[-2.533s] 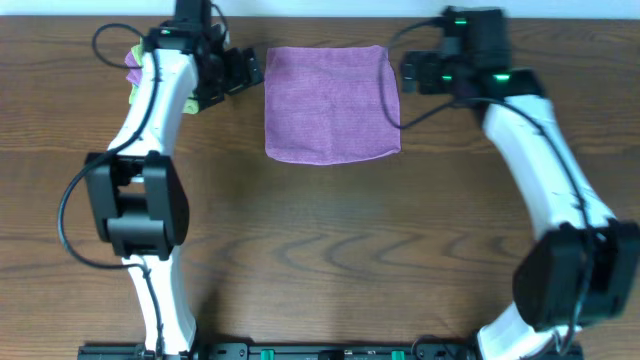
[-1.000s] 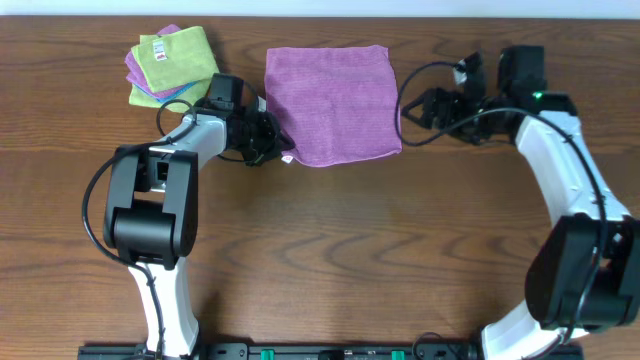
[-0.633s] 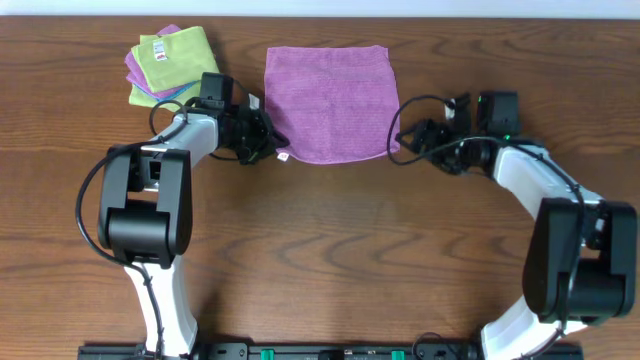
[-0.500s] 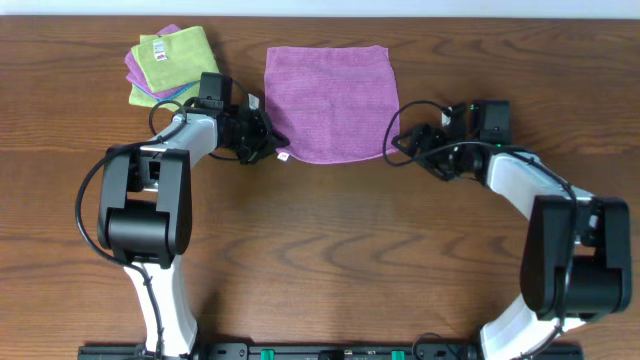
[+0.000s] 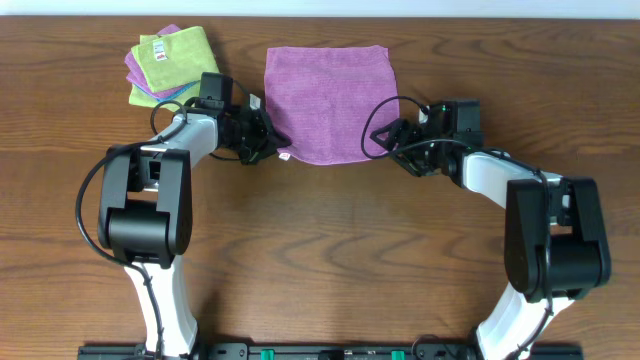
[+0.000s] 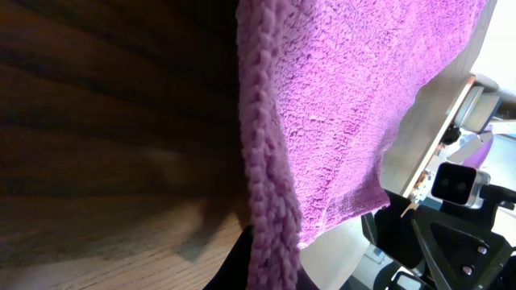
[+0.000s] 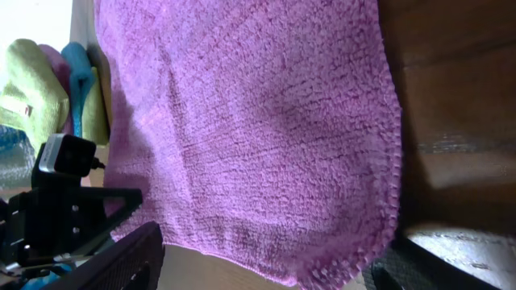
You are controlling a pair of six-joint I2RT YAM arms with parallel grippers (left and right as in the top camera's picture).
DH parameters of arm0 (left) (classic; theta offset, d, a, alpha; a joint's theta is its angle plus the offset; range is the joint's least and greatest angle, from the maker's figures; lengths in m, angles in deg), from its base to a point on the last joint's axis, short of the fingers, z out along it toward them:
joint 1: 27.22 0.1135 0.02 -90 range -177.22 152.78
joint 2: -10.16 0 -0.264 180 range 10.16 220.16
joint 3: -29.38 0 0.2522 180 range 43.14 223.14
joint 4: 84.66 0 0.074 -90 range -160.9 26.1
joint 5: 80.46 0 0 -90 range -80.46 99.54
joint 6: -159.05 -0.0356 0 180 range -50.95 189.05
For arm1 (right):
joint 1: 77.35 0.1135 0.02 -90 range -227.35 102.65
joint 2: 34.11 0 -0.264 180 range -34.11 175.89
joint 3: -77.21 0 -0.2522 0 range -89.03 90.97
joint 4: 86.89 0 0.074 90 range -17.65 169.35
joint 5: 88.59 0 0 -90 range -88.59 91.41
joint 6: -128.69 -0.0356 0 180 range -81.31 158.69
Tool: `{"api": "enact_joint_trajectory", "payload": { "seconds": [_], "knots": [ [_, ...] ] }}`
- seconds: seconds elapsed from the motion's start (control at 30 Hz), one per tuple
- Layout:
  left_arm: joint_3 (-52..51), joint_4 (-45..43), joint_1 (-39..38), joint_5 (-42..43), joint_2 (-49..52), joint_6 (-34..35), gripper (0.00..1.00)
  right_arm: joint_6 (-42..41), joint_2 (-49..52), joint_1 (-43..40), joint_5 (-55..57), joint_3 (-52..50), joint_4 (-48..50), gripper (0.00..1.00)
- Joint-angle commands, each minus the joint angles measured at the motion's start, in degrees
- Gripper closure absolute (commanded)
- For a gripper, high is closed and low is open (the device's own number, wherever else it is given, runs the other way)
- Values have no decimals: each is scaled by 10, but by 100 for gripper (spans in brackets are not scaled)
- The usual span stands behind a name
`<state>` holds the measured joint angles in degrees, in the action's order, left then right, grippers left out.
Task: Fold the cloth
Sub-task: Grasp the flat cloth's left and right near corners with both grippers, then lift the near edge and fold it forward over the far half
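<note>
The lilac cloth point(image 5: 330, 100) lies flat and spread out at the back middle of the wooden table. Its small white tag point(image 5: 283, 155) shows at the near left corner. My left gripper point(image 5: 270, 147) lies low at that corner, and the left wrist view shows it point(image 6: 270, 278) shut on the cloth's thick hem point(image 6: 262, 161). My right gripper point(image 5: 387, 143) is at the near right corner. In the right wrist view its fingers point(image 7: 129, 258) stand wide apart, with the cloth's corner point(image 7: 355, 258) between them, so the gripper point(image 7: 270, 262) is open.
A stack of folded cloths point(image 5: 170, 62), lime-green on top, sits at the back left, just beyond the left arm. It also shows in the right wrist view as a folded stack point(image 7: 36, 89). The table's back edge point(image 5: 320, 14) runs just behind the cloth.
My right gripper has slid left and nearer, reaching the cloth's near right corner, with its jaws somewhat narrower. The left gripper has closed at the near left corner.
</note>
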<state>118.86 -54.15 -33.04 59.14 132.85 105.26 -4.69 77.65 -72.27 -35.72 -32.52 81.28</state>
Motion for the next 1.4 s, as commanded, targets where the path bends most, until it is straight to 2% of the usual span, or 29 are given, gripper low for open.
{"api": "enact_joint_trajectory", "payload": {
  "seconds": [0.0, 0.37, 0.6, 0.63, 0.67, 0.83, 0.97, 1.1, 1.37],
  "knots": [
    [0, 3, 2, 15, 8, 0, 95, -9, 28, 5, 62, -8, -6, 23],
    [0, 3, 2, 17, 8, 0, 94, -9, 67, 6, 91, -8, -9, 25],
    [0, 3, 3, 17, 8, 0, 94, -9, 106, 6, 100, -8, -15, 23],
    [0, 3, 3, 17, 8, 0, 95, -9, 110, 6, 103, -8, -19, 30],
    [0, 3, 4, 17, 8, 0, 94, -9, 112, 6, 108, -8, -24, 47],
    [0, 3, 15, 26, 8, 0, 94, 15, 112, 5, 121, -8, -52, 99],
    [0, 3, 31, 50, 8, -3, 94, 73, 107, 1, 120, -7, -97, 99],
    [0, 15, 48, 92, 7, -39, 94, 119, 70, -9, 122, -7, -159, 99],
    [0, 159, 40, 115, -10, -136, 94, 163, -56, 13, 132, -7, -278, 99]
  ]
}}
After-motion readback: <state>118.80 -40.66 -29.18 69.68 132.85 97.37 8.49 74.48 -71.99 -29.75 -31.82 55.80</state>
